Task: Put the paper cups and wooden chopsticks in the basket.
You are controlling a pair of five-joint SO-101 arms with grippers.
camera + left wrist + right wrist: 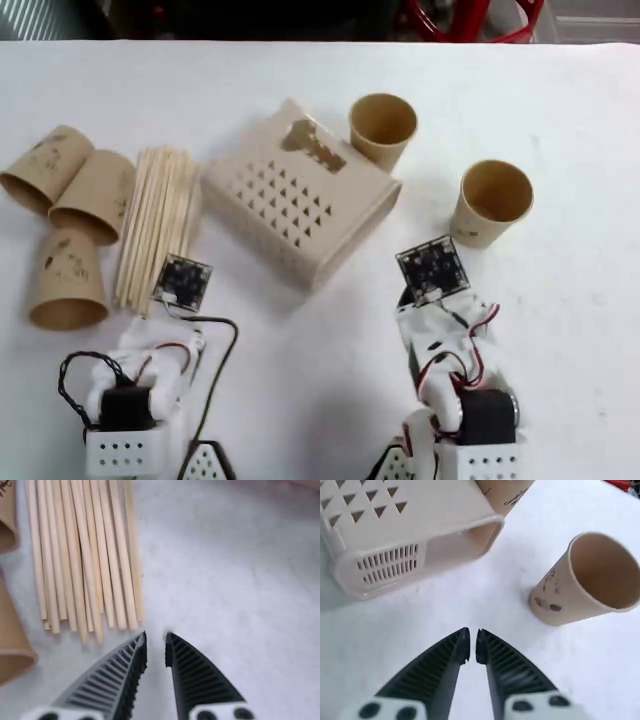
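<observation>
Chopsticks (85, 555): pale wooden sticks, flat bundle on the desk (560, 120), just ahead of the left pincer (155, 641).
Left pincer: closed, empty.
Right pincer (472, 645): closed, empty, near an upright tan cup (580, 587).

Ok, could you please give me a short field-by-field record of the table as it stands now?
basket: mid-table, perforated face up
chopsticks: bundle on table, left of basket
upright cups: one behind the basket, one to its right
other cups: three, left of the chopsticks
left gripper: shut, empty, by chopstick ends
right gripper: shut, empty, near right cup
</observation>
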